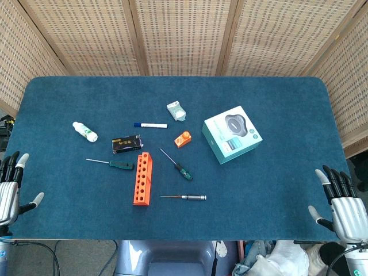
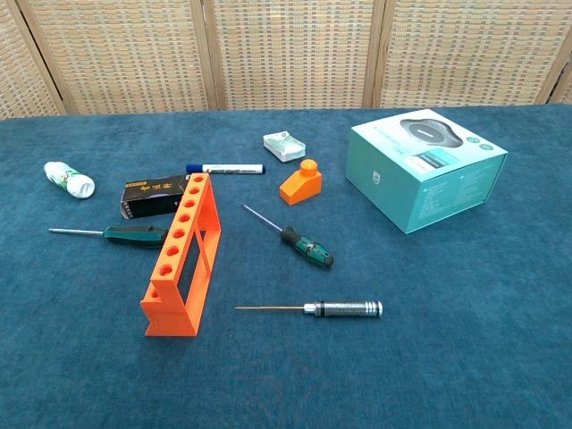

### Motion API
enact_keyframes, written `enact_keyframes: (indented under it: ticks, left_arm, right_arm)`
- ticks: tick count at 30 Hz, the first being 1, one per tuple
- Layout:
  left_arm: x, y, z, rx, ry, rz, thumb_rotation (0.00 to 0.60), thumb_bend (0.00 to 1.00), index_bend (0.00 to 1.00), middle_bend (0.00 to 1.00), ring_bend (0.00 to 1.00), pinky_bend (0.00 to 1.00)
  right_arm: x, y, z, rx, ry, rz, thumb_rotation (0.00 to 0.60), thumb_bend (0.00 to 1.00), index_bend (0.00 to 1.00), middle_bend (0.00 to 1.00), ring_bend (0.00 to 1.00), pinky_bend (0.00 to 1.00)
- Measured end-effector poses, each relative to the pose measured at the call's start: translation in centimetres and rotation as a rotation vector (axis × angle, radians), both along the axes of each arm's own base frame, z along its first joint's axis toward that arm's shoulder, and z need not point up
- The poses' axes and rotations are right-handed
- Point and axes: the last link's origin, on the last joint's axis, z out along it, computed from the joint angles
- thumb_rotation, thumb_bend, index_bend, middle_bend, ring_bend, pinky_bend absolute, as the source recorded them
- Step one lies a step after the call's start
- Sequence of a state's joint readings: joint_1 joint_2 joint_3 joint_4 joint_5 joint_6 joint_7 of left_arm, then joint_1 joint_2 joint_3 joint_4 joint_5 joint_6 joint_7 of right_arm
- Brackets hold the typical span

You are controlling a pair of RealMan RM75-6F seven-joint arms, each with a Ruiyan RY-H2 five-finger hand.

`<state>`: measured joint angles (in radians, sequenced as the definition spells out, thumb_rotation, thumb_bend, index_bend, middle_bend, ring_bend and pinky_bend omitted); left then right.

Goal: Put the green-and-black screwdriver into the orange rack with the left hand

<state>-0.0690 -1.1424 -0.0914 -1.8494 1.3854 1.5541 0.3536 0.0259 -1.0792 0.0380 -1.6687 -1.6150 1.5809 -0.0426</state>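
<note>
The orange rack (image 1: 142, 179) (image 2: 183, 255) stands in the middle of the blue table, its row of holes facing up. One green-and-black screwdriver (image 1: 122, 165) (image 2: 134, 234) lies flat just left of the rack, tip pointing left. A second green-and-black screwdriver (image 1: 184, 171) (image 2: 307, 248) lies to the rack's right, angled, tip pointing away. My left hand (image 1: 8, 187) hovers at the table's near left corner, fingers spread, holding nothing. My right hand (image 1: 342, 204) is at the near right corner, likewise empty with its fingers apart. Neither hand shows in the chest view.
A silver-handled screwdriver (image 1: 192, 197) (image 2: 344, 309) lies to the right of the rack. Behind it are a black box (image 1: 126, 144), a blue marker (image 1: 150, 125), a white bottle (image 1: 85, 131), a small orange block (image 1: 183, 139), a white packet (image 1: 176, 110) and a teal box (image 1: 232, 133).
</note>
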Motion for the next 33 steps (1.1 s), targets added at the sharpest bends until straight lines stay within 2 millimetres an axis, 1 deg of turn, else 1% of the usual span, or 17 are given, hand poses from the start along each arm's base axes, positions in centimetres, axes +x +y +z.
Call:
enact_keyframes:
  ticks: [18, 26, 33]
  left_arm:
    - [0.04, -0.1, 0.31, 0.011, -0.007, -0.005, 0.6, 0.19, 0.0, 0.0, 0.0, 0.0]
    - [-0.02, 0.1, 0.09, 0.0, -0.006, -0.007, 0.6, 0.19, 0.0, 0.0, 0.0, 0.0]
    - [0.07, 0.18, -0.06, -0.005, -0.01, -0.012, 0.6, 0.19, 0.04, 0.0, 0.0, 0.0]
  right_arm:
    - [0.08, 0.03, 0.06, -0.006, 0.0, 0.005, 0.6, 0.26, 0.0, 0.0, 0.0, 0.0]
    - [0.09, -0.03, 0.07, -0.007, 0.002, 0.0, 0.6, 0.26, 0.0, 0.0, 0.0, 0.0]
    - [-0.01, -0.05, 0.0, -0.005, 0.003, -0.007, 0.6, 0.26, 0.0, 0.0, 0.0, 0.0]
